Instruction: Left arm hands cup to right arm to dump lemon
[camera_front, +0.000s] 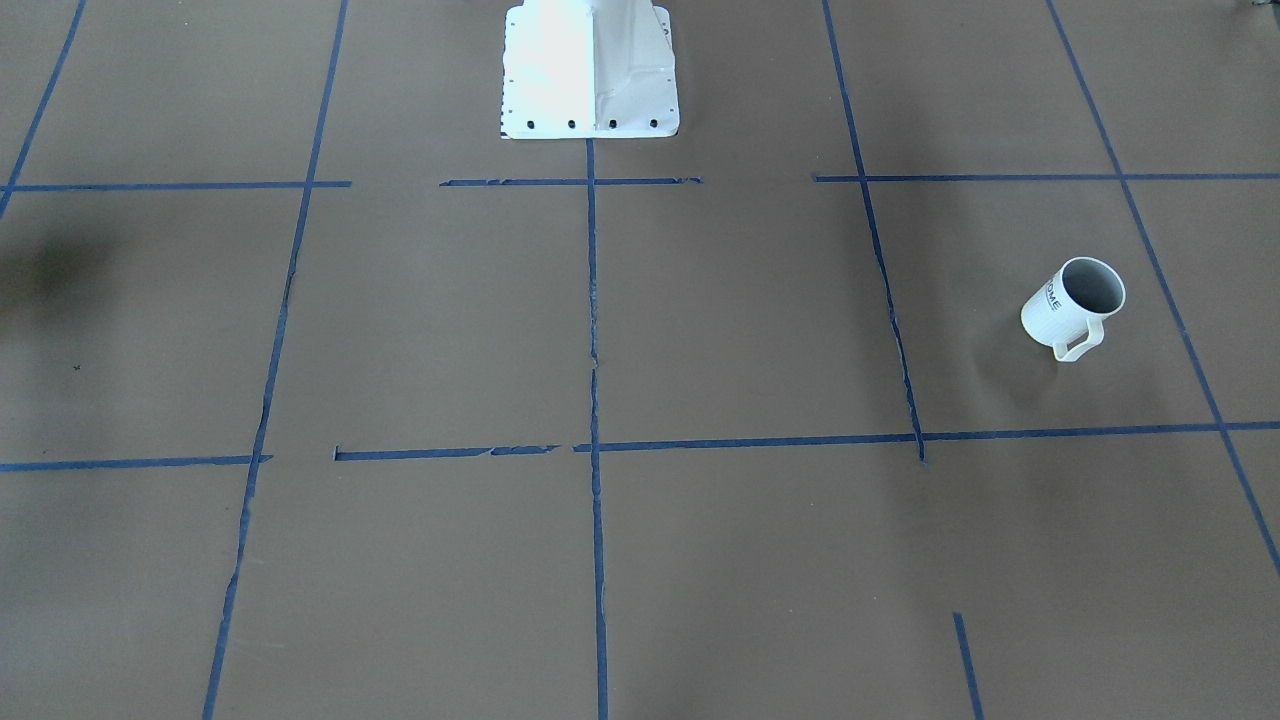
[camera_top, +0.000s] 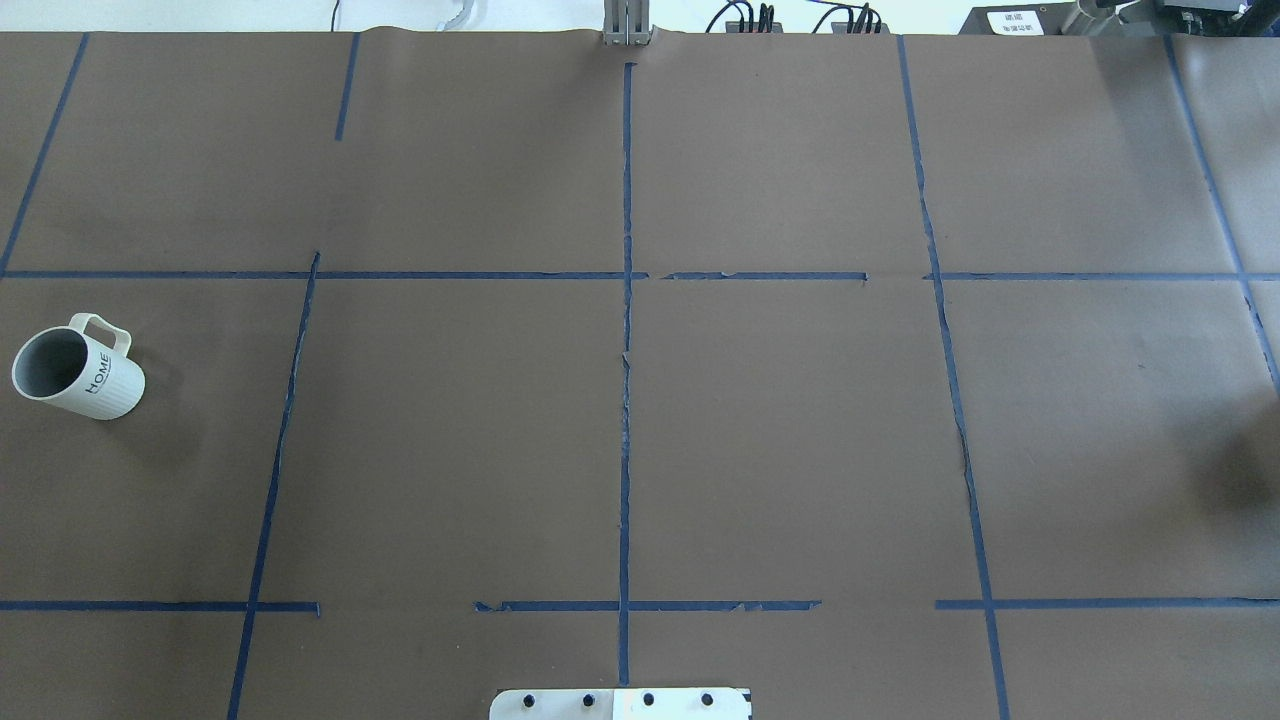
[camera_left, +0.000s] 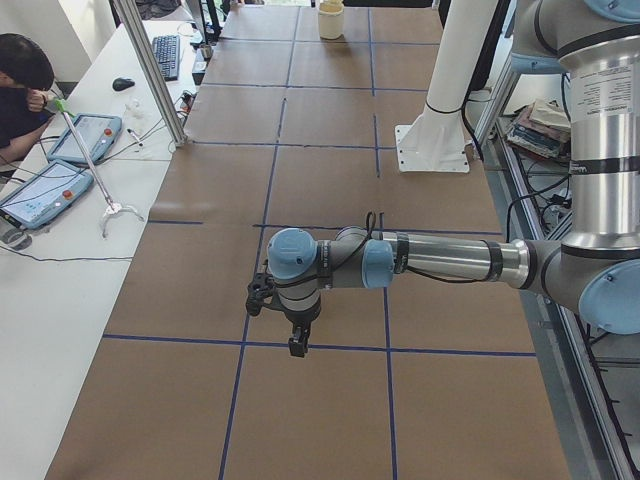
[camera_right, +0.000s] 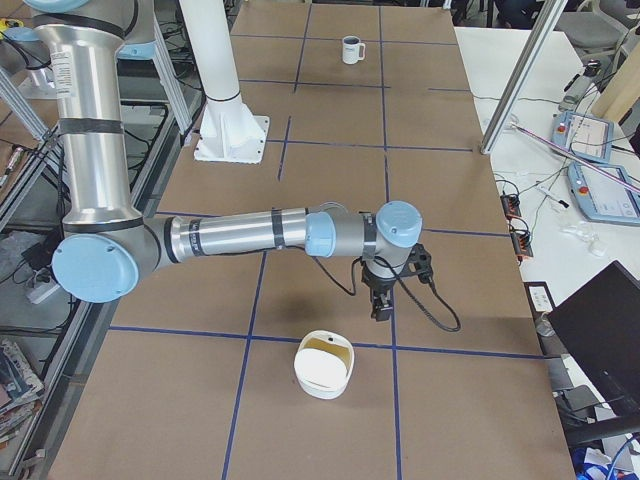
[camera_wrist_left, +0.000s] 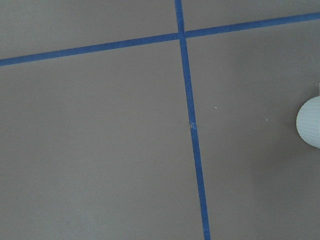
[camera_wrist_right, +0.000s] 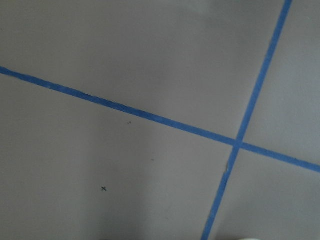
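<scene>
The white ribbed cup (camera_front: 1072, 305) with "HOME" on its side stands upright on the brown table, handle toward the operators' side. It sits at the far left in the overhead view (camera_top: 78, 372) and small at the far end in the exterior right view (camera_right: 350, 48). Its grey inside shows no lemon. A white ribbed curve (camera_wrist_left: 310, 122) at the right edge of the left wrist view may be the cup. The left gripper (camera_left: 297, 345) points down above the table; I cannot tell if it is open or shut. The right gripper (camera_right: 381, 308) points down too; I cannot tell its state either.
A white container (camera_right: 324, 365) with a yellowish inside stands just in front of the right gripper and also shows far away (camera_left: 331, 18). The white pedestal base (camera_front: 590, 70) stands at the table's robot side. An operator (camera_left: 20, 80) sits beside the table with tablets.
</scene>
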